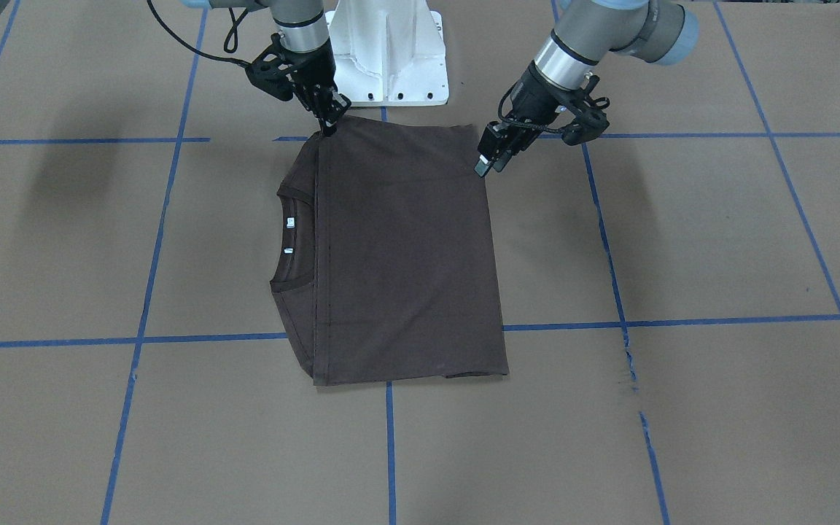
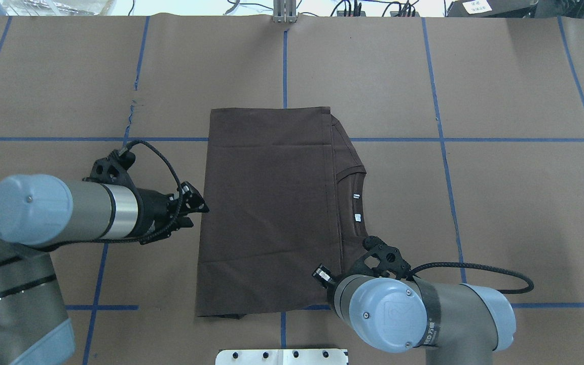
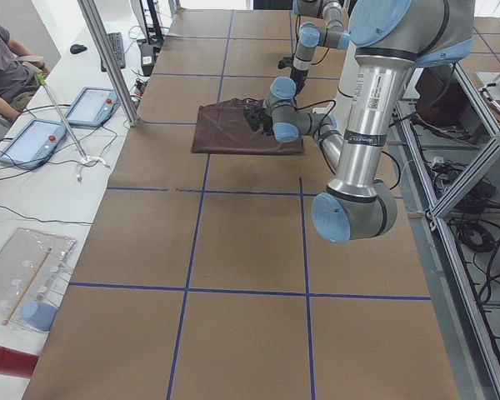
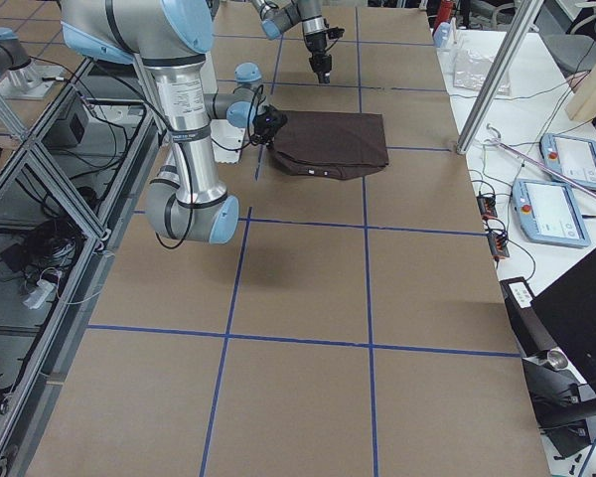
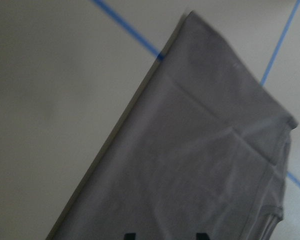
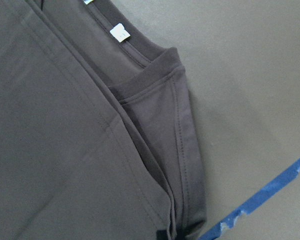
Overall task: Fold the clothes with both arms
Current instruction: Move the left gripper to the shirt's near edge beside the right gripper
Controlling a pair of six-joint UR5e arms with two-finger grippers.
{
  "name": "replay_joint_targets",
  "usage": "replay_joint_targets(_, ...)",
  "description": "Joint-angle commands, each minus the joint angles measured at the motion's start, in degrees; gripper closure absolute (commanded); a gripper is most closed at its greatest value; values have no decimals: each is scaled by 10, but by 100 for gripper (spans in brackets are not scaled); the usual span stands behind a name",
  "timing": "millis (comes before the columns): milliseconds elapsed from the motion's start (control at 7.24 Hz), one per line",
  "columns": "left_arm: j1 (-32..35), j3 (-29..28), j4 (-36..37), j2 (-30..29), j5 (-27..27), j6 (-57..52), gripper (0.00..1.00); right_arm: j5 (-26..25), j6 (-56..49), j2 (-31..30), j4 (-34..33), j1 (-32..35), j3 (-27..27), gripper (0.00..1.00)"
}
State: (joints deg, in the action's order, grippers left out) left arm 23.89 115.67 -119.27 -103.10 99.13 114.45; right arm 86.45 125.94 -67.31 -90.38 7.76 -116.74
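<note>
Dark brown-grey T-shirt on a cardboard-brown table gridded in blue.

The T-shirt [image 1: 405,248] is one plain dark brown-grey all over, its ribbed collar [image 6: 147,75] the same shade, with two small white tags [image 1: 290,223] inside the neck. The table [image 1: 719,233] is a flat, even brown, crossed by blue tape lines [image 1: 682,321] in a square grid, the tape scuffed and broken in spots. The left arm [image 2: 33,210] and right arm [image 2: 424,309] are grey with light-blue joint caps and silver wrist bands. The left gripper [image 1: 485,162], right gripper [image 1: 328,125] and cables [image 2: 474,264] are black. The pedestal base [image 1: 387,51] at the table's robot-side edge is white.
</note>
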Motion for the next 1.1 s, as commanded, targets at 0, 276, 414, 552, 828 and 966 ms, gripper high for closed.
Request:
replay_joint_targets(0, -106, 11, 77, 4, -81, 47, 48, -2, 0, -2, -2, -1, -2, 100)
replay_joint_targets(276, -160, 11, 126, 5, -90, 72, 44, -1, 0, -3, -2, -1, -4, 100)
replay_joint_targets(414, -166, 12, 141, 7, -90, 75, 44, -1, 0, -4, -2, -1, -4, 100)
replay_joint_targets(552, -178, 9, 149, 8, -90, 82, 44, -1, 0, -4, -2, -1, -4, 100)
replay_joint_targets(828, -185, 5, 149, 7, -89, 82, 51, -1, 0, -4, -2, -1, -5, 100)
replay_joint_targets(966, -186, 3, 149, 6, -89, 83, 55, -1, 0, -4, -2, -1, -5, 100)
